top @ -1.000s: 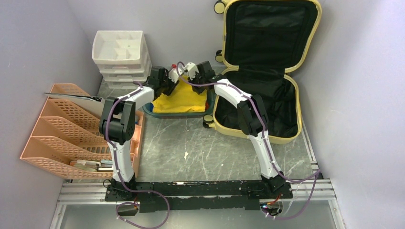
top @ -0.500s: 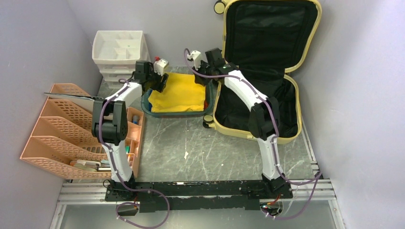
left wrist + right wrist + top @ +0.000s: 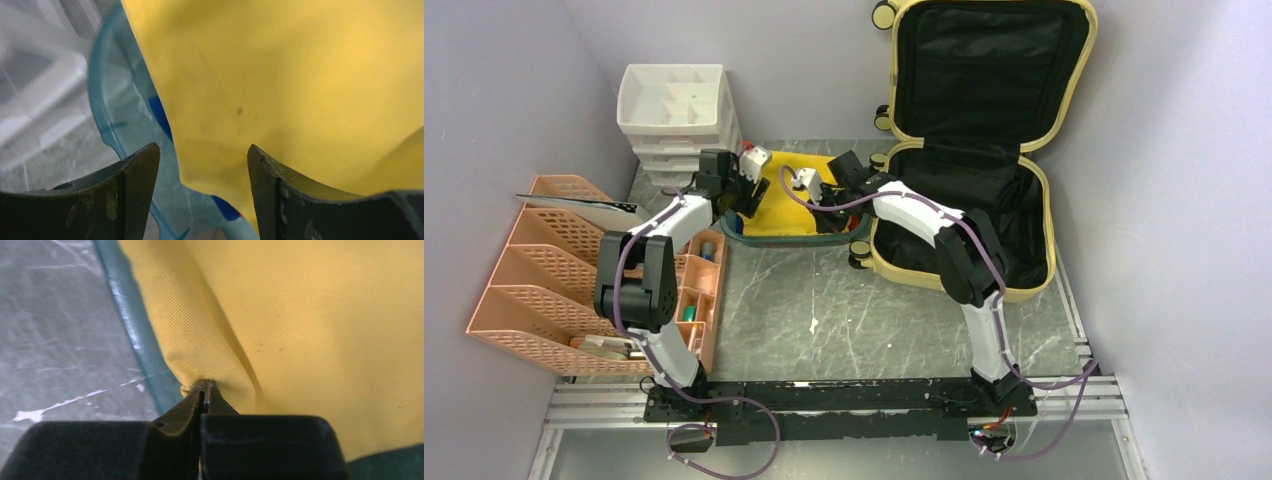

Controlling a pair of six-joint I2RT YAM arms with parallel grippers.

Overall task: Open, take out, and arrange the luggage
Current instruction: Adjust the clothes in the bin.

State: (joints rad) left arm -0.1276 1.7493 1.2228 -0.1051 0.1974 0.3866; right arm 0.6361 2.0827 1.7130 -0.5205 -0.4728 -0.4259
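Tabletop (image 3: 844, 310) of grey marbled pattern lies nearest, with a peach file rack (image 3: 544, 290) at its left. Beyond, a teal tray (image 3: 107, 110) carries a yellow cloth (image 3: 280, 75). The left gripper (image 3: 202, 155) hovers over the tray's left rim, jaws spread and holding nothing. The right gripper (image 3: 204, 385) is closed tight, pinching a fold at the cloth's edge (a crease runs from its tips). Far left stands a white drawer unit (image 3: 674, 110). Far right, the luggage (image 3: 1019, 215) lies open, its lid upright against the far wall.
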